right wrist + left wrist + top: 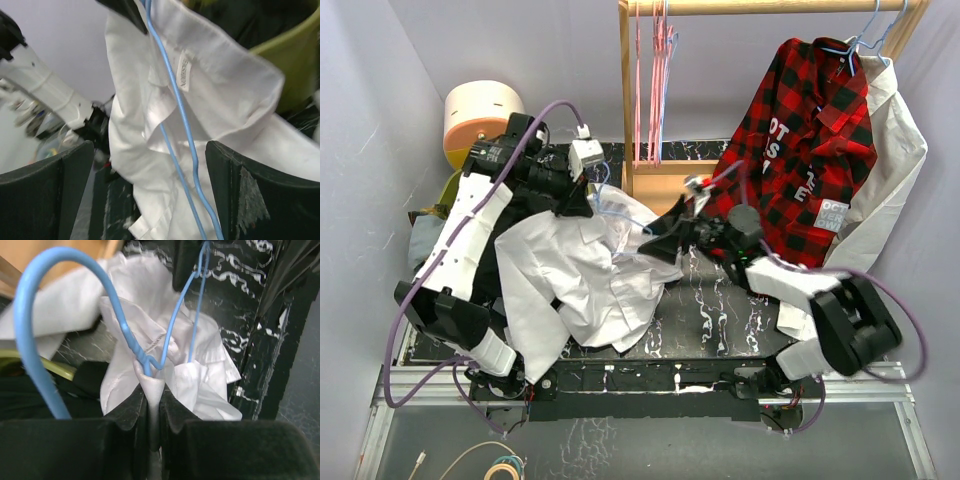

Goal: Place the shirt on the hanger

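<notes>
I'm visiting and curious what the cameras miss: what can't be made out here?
Left wrist view: the hook end of the hanger vanishes behind the left tool.
Right wrist view: the hanger wire runs off top and bottom edges; the left arm behind is blurred.
Top view: shirt and left arm hide most of the hanger.

Wooden garment rack (625,110), pale timber, rail across the top, standing at the far edge of the tabletop (710,310), which is black with white marbling. Pink wire hangers (660,80), a bunch, hung bare from the rail at left. Red-and-black plaid shirt (800,150), grey lettered patches, hung from the rail at right. Second white garment (895,170), hung just behind the plaid shirt. Round cream-and-orange container (480,115), far left corner. Yellow-green object (295,55), only partly seen.
</notes>
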`<move>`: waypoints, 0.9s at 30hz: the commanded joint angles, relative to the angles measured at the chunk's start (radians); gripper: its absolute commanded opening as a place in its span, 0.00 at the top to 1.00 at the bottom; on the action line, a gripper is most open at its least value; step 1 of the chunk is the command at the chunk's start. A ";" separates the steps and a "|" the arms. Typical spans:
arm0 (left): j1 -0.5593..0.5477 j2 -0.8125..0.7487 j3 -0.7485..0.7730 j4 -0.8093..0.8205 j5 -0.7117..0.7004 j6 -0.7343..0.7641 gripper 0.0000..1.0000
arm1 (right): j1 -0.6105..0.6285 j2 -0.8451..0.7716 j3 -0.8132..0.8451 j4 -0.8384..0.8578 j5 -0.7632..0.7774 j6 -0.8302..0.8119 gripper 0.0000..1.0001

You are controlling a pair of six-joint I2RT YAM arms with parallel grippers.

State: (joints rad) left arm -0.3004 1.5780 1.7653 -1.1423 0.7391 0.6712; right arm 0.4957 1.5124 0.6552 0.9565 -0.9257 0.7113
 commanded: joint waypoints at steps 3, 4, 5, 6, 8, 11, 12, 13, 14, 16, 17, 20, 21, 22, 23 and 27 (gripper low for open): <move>0.014 -0.091 0.192 0.049 -0.057 -0.104 1.00 | -0.178 -0.384 -0.147 -0.176 0.167 -0.087 0.02; 0.013 -0.099 0.208 0.058 -0.057 -0.129 1.00 | -0.197 -0.449 -0.198 -0.177 0.198 -0.064 0.02; 0.014 -0.105 0.226 0.061 -0.049 -0.148 1.00 | -0.210 -0.515 -0.247 -0.190 0.248 -0.042 0.02; 0.013 -0.110 0.243 0.063 -0.041 -0.169 1.00 | -0.212 -0.588 -0.289 -0.212 0.295 -0.028 0.02; 0.014 -0.123 0.262 0.087 -0.034 -0.224 1.00 | -0.212 -0.695 -0.383 -0.262 0.344 -0.010 0.02; 0.013 -0.153 0.244 0.163 -0.052 -0.323 1.00 | -0.201 -0.779 -0.438 -0.287 0.320 0.024 0.02; 0.013 -0.157 0.245 0.177 -0.048 -0.354 1.00 | -0.184 -0.808 -0.445 -0.299 0.325 0.020 0.02; 0.013 -0.159 0.246 0.181 -0.037 -0.369 1.00 | -0.158 -0.836 -0.438 -0.336 0.357 0.001 0.02; 0.016 -0.159 0.246 0.179 -0.016 -0.378 1.00 | -0.117 -0.861 -0.411 -0.406 0.418 -0.038 0.02; 0.031 -0.159 0.248 0.166 0.063 -0.382 1.00 | -0.021 -0.867 -0.348 -0.508 0.546 -0.169 0.02; 0.039 -0.159 0.249 0.151 0.098 -0.376 1.00 | 0.028 -0.854 -0.325 -0.528 0.606 -0.212 0.02; 0.054 -0.171 0.235 0.137 0.161 -0.374 1.00 | 0.139 -0.768 -0.255 -0.444 0.729 -0.243 0.03; 0.060 -0.177 0.229 0.143 0.167 -0.384 1.00 | 0.160 -0.729 -0.236 -0.405 0.749 -0.239 0.04; 0.067 -0.182 0.222 0.150 0.172 -0.393 1.00 | 0.193 -0.684 -0.212 -0.378 0.775 -0.241 0.06; 0.072 -0.186 0.217 0.154 0.175 -0.398 1.00 | 0.233 -0.642 -0.183 -0.369 0.821 -0.264 0.07; 0.078 -0.201 0.201 0.164 0.164 -0.407 1.00 | 0.415 -0.506 -0.080 -0.379 1.061 -0.447 0.07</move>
State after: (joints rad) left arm -0.2348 1.4303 1.9724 -1.0046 0.8478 0.2924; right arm 0.7696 0.9043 0.4664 0.5282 -0.1478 0.4587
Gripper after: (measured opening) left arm 0.062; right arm 0.927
